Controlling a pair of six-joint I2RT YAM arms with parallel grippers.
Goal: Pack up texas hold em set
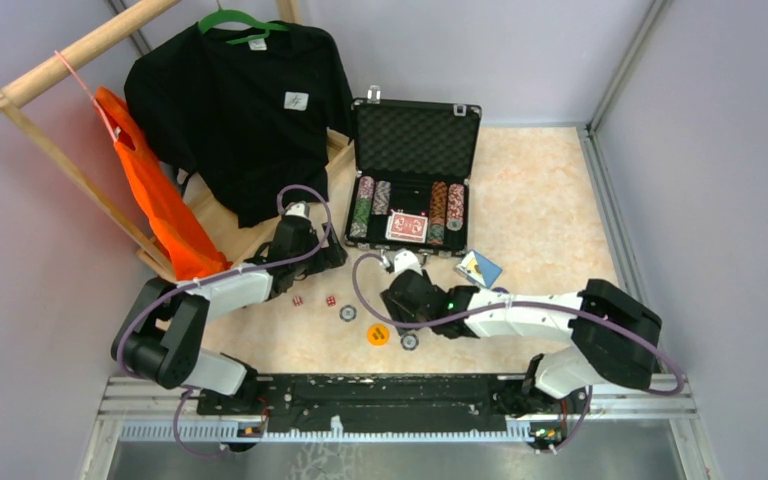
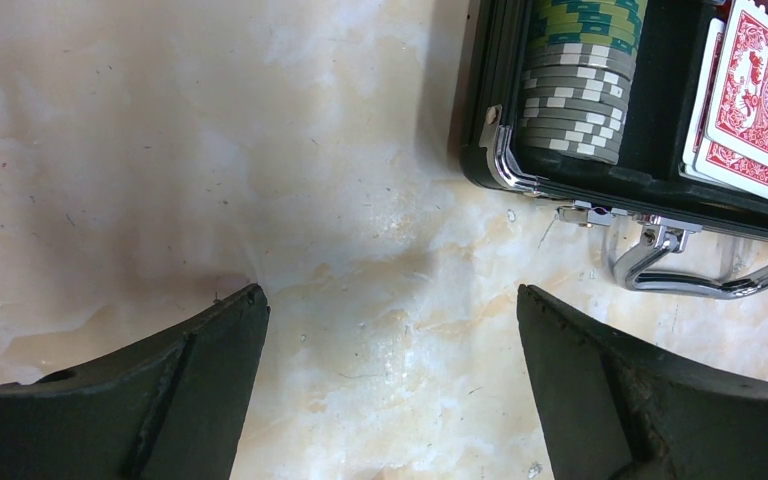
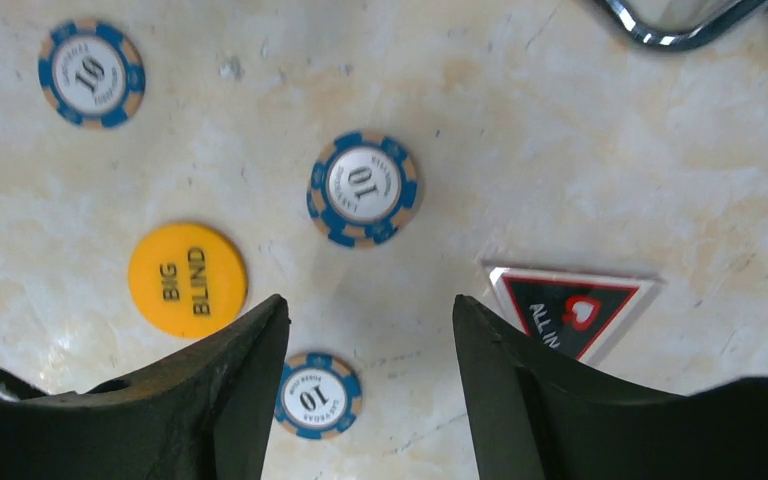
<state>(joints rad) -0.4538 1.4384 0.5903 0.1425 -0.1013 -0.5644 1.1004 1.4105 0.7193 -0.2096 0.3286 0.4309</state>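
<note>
Case (image 1: 415, 140) from above: open just beyond both pincers, lid up, chip rows and red-backed cards (image 1: 407, 227) in the tray. Left pincer (image 1: 325, 258) sits off its near left corner. Right pincer (image 1: 397, 298) hangs before its front wall, with red dice (image 1: 298, 299) loose to its left. Black T-shirt (image 1: 250, 110) and orange bag (image 1: 160, 200) hang close by the left pincer, on its left.

Left wrist: left pincer (image 2: 390, 290) gapes wide and empty, with bare tabletop (image 2: 160, 150) between its jaws. The case corner lies ahead to the right.

Right wrist: right pincer (image 3: 370, 300) is parted, holding nothing. One blue chip (image 3: 363, 188) lies just ahead. A Big Blind token (image 3: 188, 278) lies beside one finger, and a triangular token (image 3: 570, 305) is partly hidden behind the other. Closing here would draw the fingers away from those neighbours, but a flat chip may skid from the tips. The handle (image 3: 675, 40) and front wall bar a straight slide into the tray.
</note>
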